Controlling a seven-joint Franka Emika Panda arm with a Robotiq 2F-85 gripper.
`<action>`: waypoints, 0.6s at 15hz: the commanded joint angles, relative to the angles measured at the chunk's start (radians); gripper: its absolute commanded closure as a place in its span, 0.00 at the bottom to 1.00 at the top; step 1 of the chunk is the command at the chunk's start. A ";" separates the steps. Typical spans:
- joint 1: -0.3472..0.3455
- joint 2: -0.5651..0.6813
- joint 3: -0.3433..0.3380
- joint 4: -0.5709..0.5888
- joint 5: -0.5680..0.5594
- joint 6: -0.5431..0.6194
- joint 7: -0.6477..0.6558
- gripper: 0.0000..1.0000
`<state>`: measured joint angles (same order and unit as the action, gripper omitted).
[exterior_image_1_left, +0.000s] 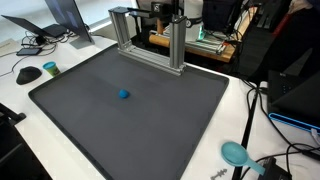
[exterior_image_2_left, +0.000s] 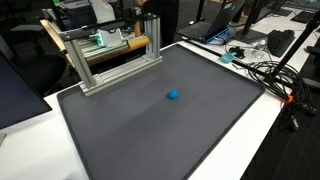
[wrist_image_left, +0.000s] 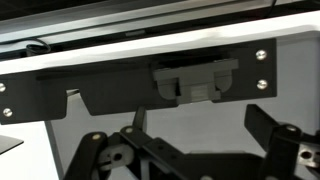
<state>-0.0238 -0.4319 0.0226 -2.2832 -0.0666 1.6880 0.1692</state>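
In the wrist view my gripper (wrist_image_left: 198, 140) shows its two dark fingers spread wide apart with nothing between them. It is open. It faces a black plate (wrist_image_left: 120, 80) with screws at the corners and a grey bracket (wrist_image_left: 195, 80) in the middle, with pale surface below. A small blue object (exterior_image_1_left: 124, 95) lies alone on the dark grey mat (exterior_image_1_left: 90, 120). It also shows in an exterior view (exterior_image_2_left: 173, 96). I cannot make out the gripper clearly in either exterior view.
An aluminium frame (exterior_image_1_left: 150, 40) stands at the mat's far edge, also seen in an exterior view (exterior_image_2_left: 110, 55). A teal round object (exterior_image_1_left: 236, 153) and cables lie on the white table. A laptop (exterior_image_1_left: 50, 25), a mouse (exterior_image_1_left: 28, 74) and a small teal disc (exterior_image_1_left: 50, 68) sit beyond the mat.
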 joint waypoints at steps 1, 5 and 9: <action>0.014 -0.144 0.001 -0.148 0.080 0.128 0.021 0.00; 0.001 -0.100 0.011 -0.112 0.048 0.112 0.011 0.00; 0.003 -0.099 0.015 -0.120 0.045 0.145 0.017 0.00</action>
<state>-0.0185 -0.5213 0.0297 -2.3915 -0.0209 1.8028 0.1825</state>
